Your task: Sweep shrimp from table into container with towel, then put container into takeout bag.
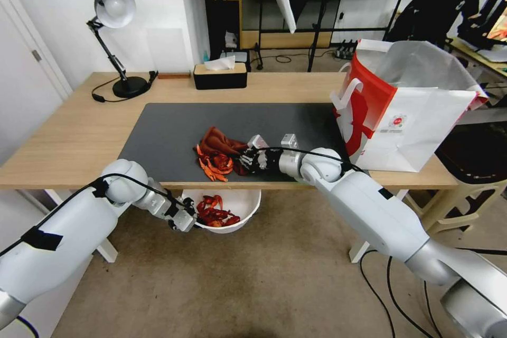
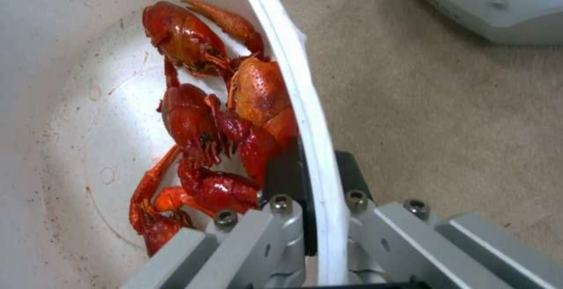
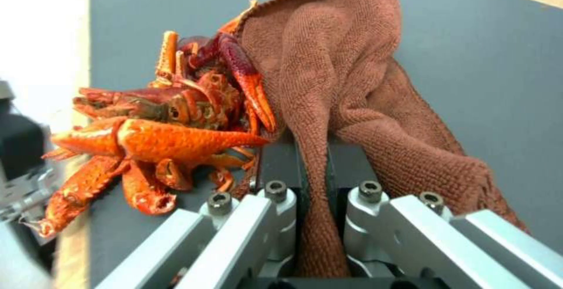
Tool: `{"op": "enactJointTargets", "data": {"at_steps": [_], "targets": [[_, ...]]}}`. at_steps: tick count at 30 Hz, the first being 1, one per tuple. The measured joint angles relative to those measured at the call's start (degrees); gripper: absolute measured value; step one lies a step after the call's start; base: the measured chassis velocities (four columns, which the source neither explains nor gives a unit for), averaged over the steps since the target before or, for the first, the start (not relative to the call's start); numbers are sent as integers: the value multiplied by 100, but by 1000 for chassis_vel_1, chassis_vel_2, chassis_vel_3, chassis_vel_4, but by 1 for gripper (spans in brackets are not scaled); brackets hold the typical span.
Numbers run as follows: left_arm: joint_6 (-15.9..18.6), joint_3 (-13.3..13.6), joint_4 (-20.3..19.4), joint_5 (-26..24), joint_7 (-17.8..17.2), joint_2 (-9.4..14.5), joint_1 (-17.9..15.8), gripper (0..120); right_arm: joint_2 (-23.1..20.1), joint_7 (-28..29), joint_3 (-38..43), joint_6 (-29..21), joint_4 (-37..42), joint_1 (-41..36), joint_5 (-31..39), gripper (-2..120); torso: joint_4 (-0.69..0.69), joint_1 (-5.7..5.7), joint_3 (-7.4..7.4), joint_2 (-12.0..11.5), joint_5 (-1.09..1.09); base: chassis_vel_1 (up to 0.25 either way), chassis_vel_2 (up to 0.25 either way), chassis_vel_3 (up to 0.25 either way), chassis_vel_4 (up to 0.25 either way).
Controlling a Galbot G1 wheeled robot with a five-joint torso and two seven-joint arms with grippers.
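Observation:
A pile of red-orange shrimp (image 1: 214,162) (image 3: 167,122) lies near the front edge of the dark mat on the table (image 1: 68,132). The rust-brown towel (image 1: 219,142) (image 3: 352,82) is bunched right behind the pile, with my right gripper (image 1: 244,161) (image 3: 314,166) shut on a fold of it. Below the table's front edge hangs the white container (image 1: 240,206) (image 2: 305,104), holding several shrimp (image 1: 214,215) (image 2: 211,122). My left gripper (image 1: 191,217) (image 2: 319,179) is shut on the container's rim. The white and red takeout bag (image 1: 406,111) stands open at the table's right end.
A black tissue box (image 1: 219,75) and a desk lamp (image 1: 113,37) stand at the table's far edge. A beige stool (image 1: 470,190) stands to the right of the table. Carpeted floor lies below the container.

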Motion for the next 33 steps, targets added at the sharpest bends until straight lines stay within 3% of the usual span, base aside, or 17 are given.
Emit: {"op": "enactJointTargets", "data": {"at_steps": [33], "targets": [[35,-30,-117,-30,-19,106,46,0,-754,-297,481,23,1288,-961,258,3,-1,0,0,-1,0,0,0,0,0]]}}
